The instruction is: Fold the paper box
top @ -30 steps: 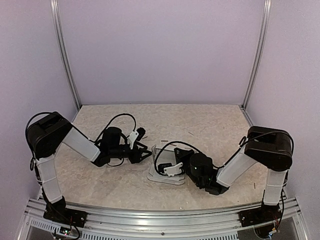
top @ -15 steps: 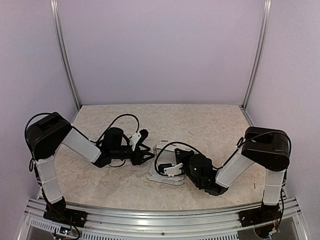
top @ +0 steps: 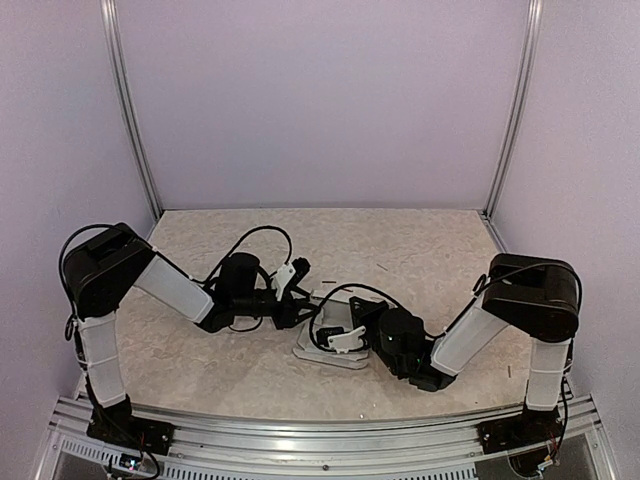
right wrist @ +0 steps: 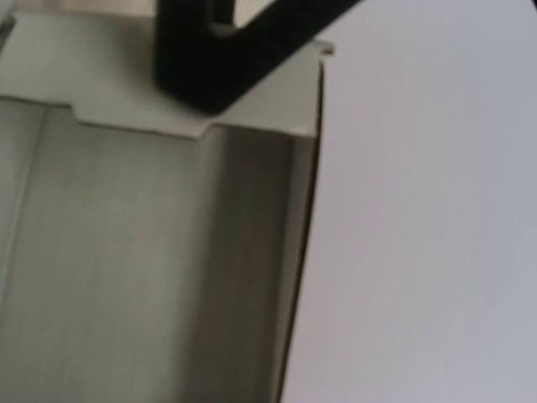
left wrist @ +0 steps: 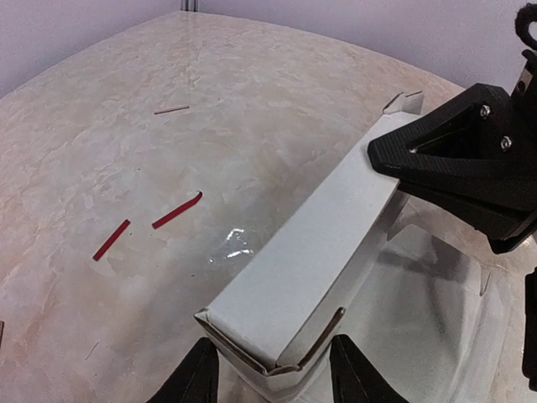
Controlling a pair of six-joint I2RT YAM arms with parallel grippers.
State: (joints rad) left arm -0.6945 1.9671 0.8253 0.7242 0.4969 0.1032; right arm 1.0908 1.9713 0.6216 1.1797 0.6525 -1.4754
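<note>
At the left gripper (left wrist: 275, 379): jaws spread, one black fingertip (left wrist: 200, 376) to each side of the near end of the pale grey-white paper box (left wrist: 312, 252) of thin card. Cannot tell whether touching the card or only just beside it.

Between those fingertips: the open end of a long raised panel, folded up and tilted, with a narrow lip turned under along its near edge. Beyond it, running away to the upper right, the same panel up to a small notched flap at its far end.

At that far end: the right gripper (left wrist: 394, 172), black, jaws pressed together, tips set on the panel's upper edge. Cannot tell whether any card is pinched between them. From the right wrist, only a blurred close view of grey card with one black finger across a flap's top edge.

To the right of the raised panel: the rest of the card, flat on the pale marbled tabletop (left wrist: 126, 126).

Farther left on that tabletop, well apart from the box: two thin red strips (left wrist: 176, 210) and a small pale sliver (left wrist: 172, 109).

From above: box near mid-table, between both wrists.
</note>
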